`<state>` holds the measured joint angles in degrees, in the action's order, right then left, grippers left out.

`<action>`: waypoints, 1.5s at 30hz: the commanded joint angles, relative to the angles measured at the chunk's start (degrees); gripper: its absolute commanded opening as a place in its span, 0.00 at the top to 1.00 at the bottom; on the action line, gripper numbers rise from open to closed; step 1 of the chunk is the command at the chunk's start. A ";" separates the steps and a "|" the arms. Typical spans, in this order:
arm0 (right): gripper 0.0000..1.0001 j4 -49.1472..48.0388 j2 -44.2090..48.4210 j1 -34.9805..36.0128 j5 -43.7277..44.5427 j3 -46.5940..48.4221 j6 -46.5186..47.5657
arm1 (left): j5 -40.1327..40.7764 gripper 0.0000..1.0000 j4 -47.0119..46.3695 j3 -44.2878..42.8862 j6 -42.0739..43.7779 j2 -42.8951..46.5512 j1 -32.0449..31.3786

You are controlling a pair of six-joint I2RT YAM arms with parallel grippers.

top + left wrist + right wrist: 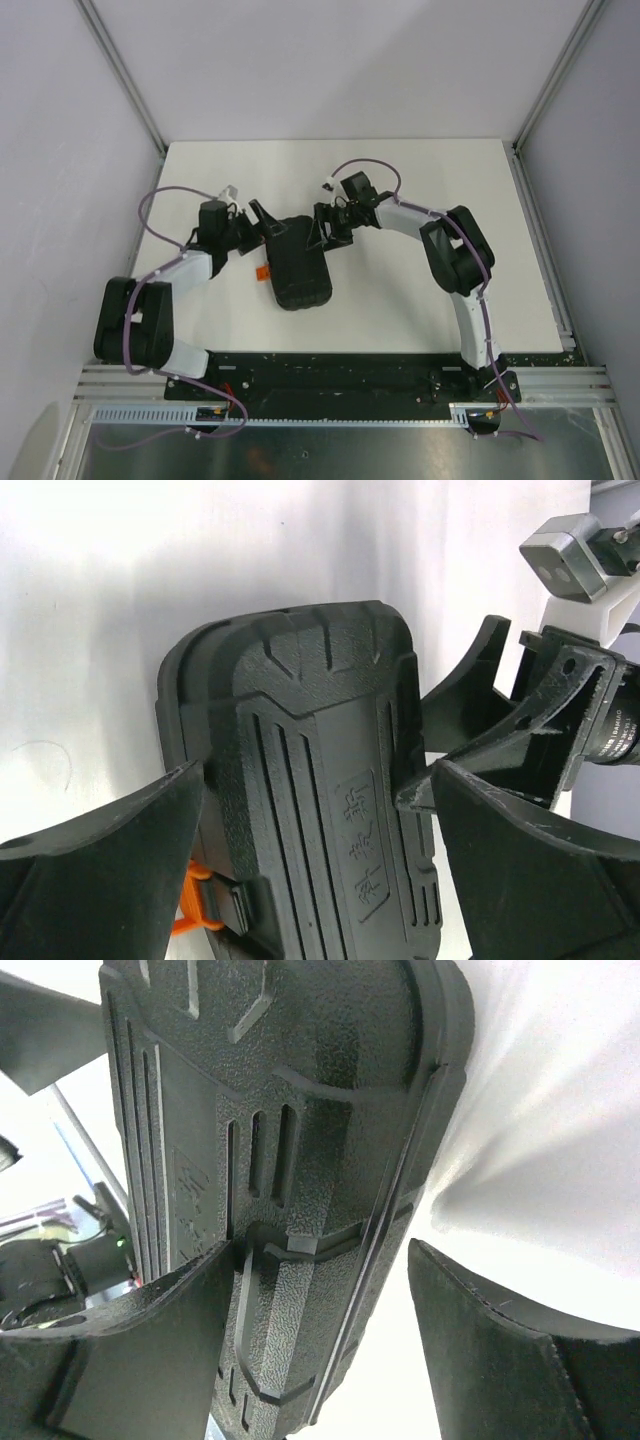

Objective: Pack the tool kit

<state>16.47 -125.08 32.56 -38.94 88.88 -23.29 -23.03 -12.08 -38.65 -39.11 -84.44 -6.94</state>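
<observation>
Tool kit — shut — lies between left pincer and right pincer.

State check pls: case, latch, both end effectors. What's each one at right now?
tool kit case: shut, lying flat on the table.
orange latch: on the case's side edge; fastened or not, cannot tell.
left end effector: open, at the case's left edge.
right end effector: open, straddling one edge of the case.

Closed black tool kit, lying flat
</observation>
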 commanded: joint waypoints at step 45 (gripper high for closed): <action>0.32 4.08 14.58 3.94 4.30 -21.14 -0.33 | 11.42 0.01 4.82 22.96 -20.80 27.50 -27.24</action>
<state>16.67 -109.19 34.68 -36.71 68.55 -24.14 -13.82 -7.79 -13.89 -56.95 -58.98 -31.53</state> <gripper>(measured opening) 0.678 0.994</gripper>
